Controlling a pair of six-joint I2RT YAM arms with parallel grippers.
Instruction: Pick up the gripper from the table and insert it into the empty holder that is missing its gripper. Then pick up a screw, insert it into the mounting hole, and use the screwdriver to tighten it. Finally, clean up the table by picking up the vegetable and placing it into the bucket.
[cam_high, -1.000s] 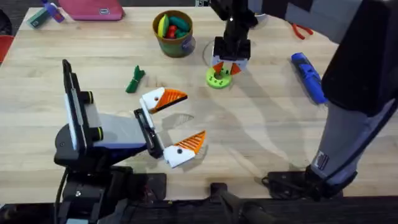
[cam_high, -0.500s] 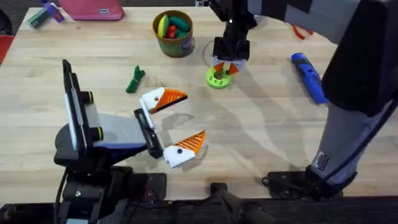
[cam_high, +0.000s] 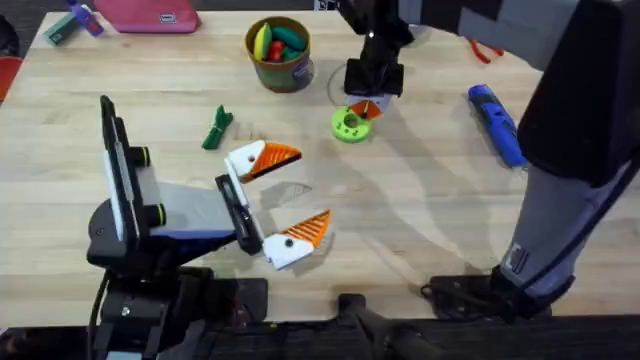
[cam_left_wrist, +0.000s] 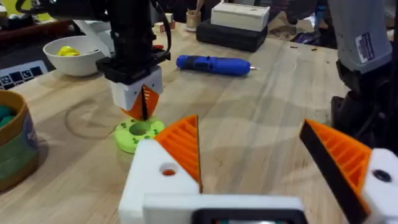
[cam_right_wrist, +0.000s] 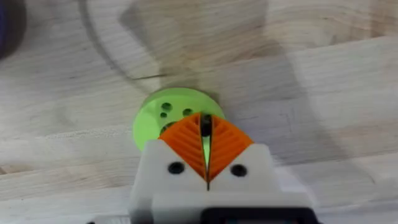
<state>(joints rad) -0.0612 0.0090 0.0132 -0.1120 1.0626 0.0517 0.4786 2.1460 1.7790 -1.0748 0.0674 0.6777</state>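
Two closed pads (cam_right_wrist: 186, 149), green disc (cam_right_wrist: 163, 113) edge

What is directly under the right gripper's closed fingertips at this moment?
The bright green disc with small holes lies on the table under the right gripper. A small dark hole of the disc shows between the orange pads; the disc's near part is hidden behind them.

Overhead looks down; wrist views low, sharing green disc (cam_high: 349, 124).
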